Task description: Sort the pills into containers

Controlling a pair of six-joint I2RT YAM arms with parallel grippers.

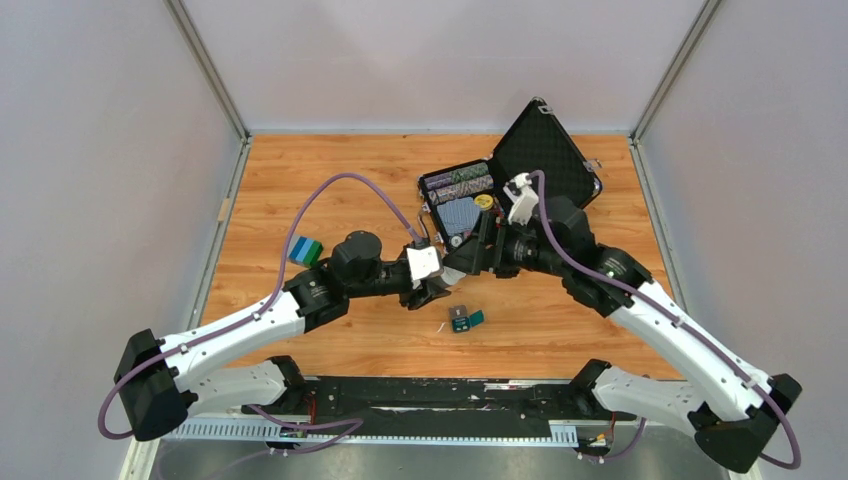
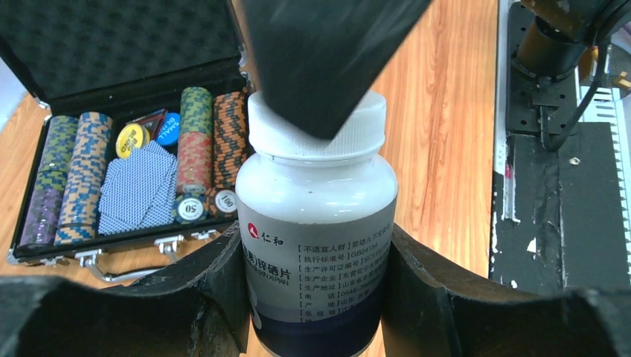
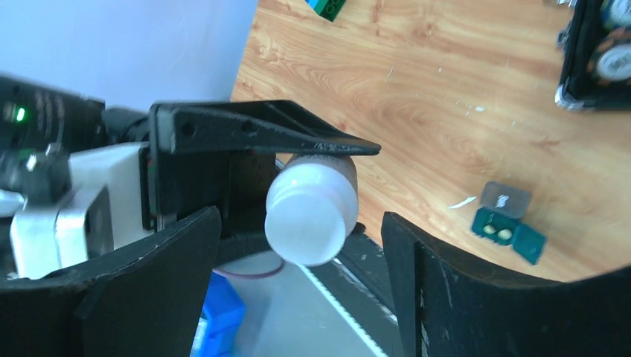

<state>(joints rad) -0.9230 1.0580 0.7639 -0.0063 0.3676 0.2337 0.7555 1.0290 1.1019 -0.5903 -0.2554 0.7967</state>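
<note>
My left gripper [image 2: 316, 305] is shut on a white pill bottle [image 2: 316, 216] with a printed label and a white screw cap [image 2: 316, 134], held above the table. My right gripper [image 3: 300, 223] stands open around that cap [image 3: 312, 216], with a gap on each side. One of its dark fingers [image 2: 327, 59] covers the top of the cap in the left wrist view. In the top view the two grippers meet mid-table, left [image 1: 432, 288] and right [image 1: 468, 258]. The small dark-teal container [image 1: 467, 320] lies open on the wood with two pale pills [image 3: 497, 233] inside.
An open black chip case [image 1: 500, 190] with stacked chips and cards [image 2: 138, 186] sits at the back, its lid upright. Blue and green blocks [image 1: 306, 250] lie at the left. A small white scrap [image 3: 461, 202] lies next to the container. Metal rails frame the table.
</note>
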